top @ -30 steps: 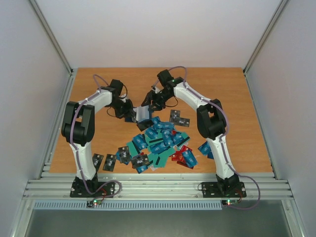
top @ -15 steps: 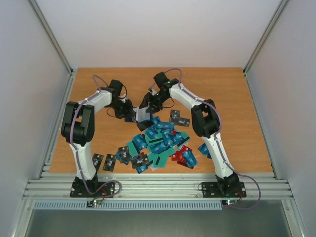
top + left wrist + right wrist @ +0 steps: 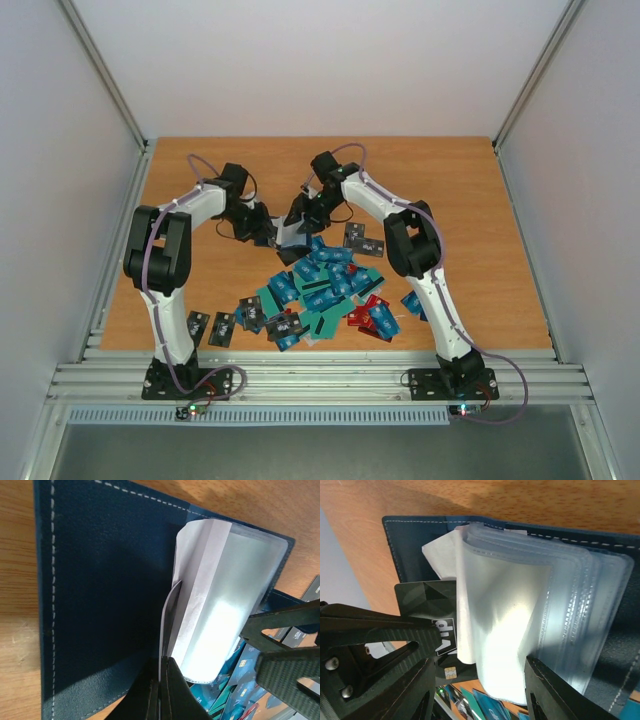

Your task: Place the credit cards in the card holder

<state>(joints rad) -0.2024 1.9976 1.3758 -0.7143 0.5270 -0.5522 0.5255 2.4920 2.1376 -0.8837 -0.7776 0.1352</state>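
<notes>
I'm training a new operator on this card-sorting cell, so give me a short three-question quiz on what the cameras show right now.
1. True or false: the card holder is folded shut.
2. What does the right gripper pinch? A) a red card B) a clear sleeve of the holder C) nothing
3. Fill in: the card held in the left gripper is ____ in colour.
Key: 1 false, it lies open; 2 C; 3 black.
</notes>
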